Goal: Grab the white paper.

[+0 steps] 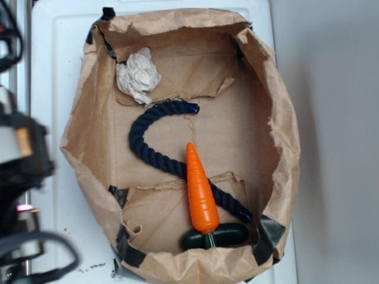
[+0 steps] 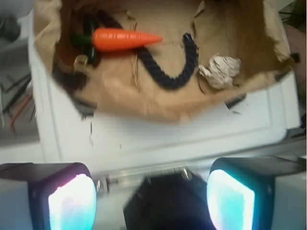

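At the far left of the exterior view we see only the blurred dark bulk of the robot arm (image 1: 21, 177), off the brown paper bag (image 1: 278, 136) and outside its rim. The hand (image 2: 151, 199) shows in the wrist view, spread wide with nothing between its two fingers (image 2: 72, 201), well apart from everything in the bag. We judge the approach has not yet begun: next we must carry the hand over the bag wall and down onto the white paper (image 1: 137, 76). That wad lies in the bag's upper-left corner, just beside the wall. Moving right, we count one navy rope (image 1: 148, 151), then one orange toy carrot (image 1: 201, 189) lying across it. One wad, one bag, all on the white counter (image 1: 53, 71).
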Action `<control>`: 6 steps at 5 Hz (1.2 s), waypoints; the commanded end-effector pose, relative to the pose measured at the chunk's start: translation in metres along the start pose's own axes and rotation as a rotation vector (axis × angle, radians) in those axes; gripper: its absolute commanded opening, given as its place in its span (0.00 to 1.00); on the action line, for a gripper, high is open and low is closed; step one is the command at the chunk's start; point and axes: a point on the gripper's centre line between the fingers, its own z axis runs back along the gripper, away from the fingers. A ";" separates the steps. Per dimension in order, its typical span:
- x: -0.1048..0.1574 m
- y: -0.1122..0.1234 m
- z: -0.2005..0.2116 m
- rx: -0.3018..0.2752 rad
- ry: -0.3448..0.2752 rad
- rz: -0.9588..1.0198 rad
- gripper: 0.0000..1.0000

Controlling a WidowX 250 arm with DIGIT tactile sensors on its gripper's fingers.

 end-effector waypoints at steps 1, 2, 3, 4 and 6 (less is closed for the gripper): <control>0.055 0.028 -0.038 0.022 -0.101 0.300 1.00; 0.073 0.044 -0.064 0.074 -0.129 0.457 1.00; 0.078 0.064 -0.082 0.149 -0.169 0.590 1.00; 0.080 0.076 -0.094 0.200 -0.166 0.624 1.00; 0.065 0.085 -0.094 0.291 -0.077 0.649 1.00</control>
